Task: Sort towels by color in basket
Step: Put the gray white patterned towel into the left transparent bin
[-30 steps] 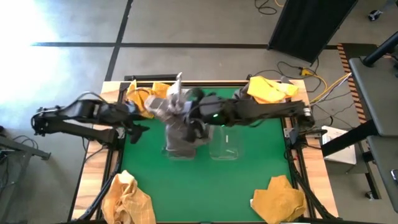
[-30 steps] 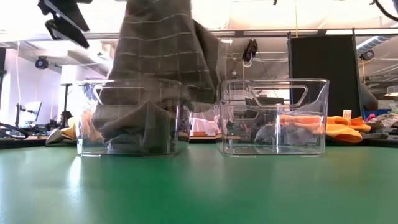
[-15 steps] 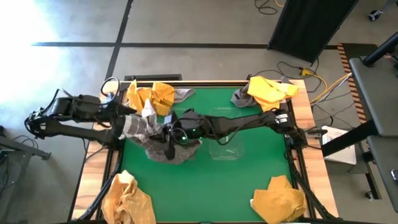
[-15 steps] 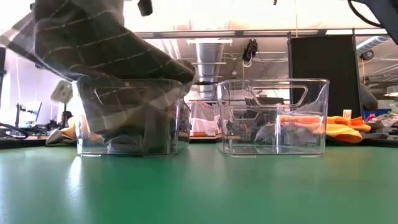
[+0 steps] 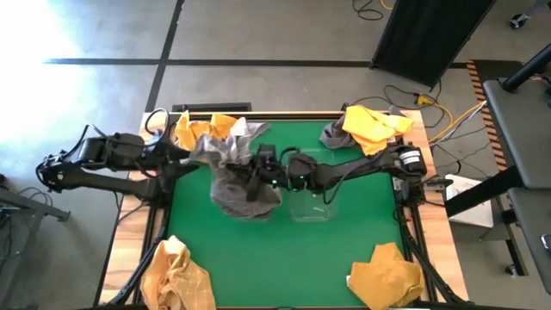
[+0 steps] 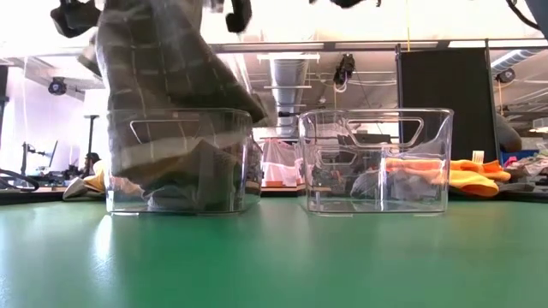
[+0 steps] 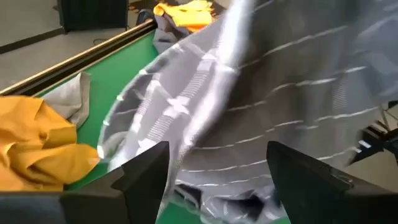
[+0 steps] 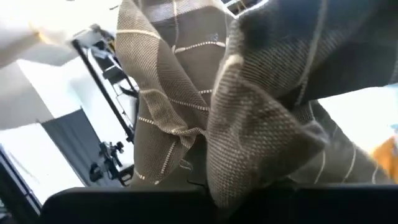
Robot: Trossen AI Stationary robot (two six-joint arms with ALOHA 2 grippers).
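Watching the right gripper [image 5: 258, 168] pinching the grey towel [image 5: 241, 176], you risk it draping outside the clear bin [image 6: 178, 160] below.

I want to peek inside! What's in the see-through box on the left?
Grey towel fills the left clear box, bunched at the bottom, with more of it hanging up out of the top. Whether anything lies under the cloth can't be seen. The other clear box looks empty.

Both arms reach inward; left pincer [image 5: 191, 153] & right pincer [image 5: 258, 164] (close together).
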